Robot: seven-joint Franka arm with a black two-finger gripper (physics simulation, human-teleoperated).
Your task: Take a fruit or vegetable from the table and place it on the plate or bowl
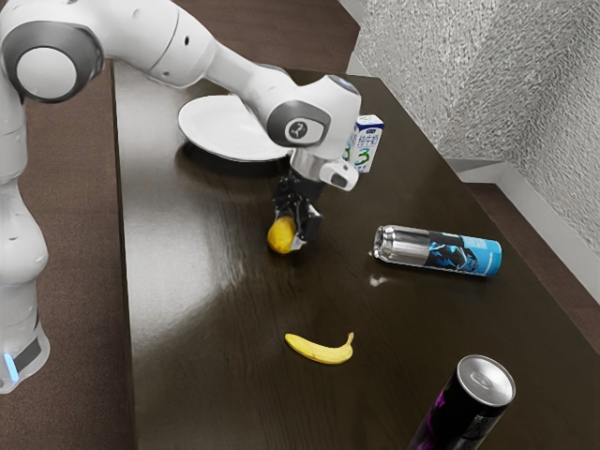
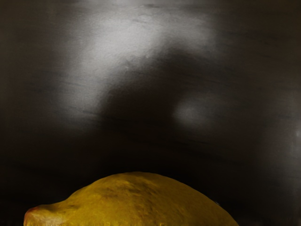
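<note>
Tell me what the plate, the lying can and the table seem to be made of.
Plate: probably glazed ceramic; white, smooth, soft sheen. Lying can: metal; its bare shoulder shines like a mirror, printed blue body. Table: dark polished wood or veneer; fine grain, blurred reflections.

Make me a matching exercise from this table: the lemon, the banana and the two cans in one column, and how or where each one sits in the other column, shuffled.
Things:
1 lemon
2 banana
3 blue and silver can
4 black and purple can

States:
A standing upright
B a cylinder tipped on its side
C right at the gripper
D curved, lying alone in the open

Pairs: 1-C, 2-D, 3-B, 4-A.
</note>
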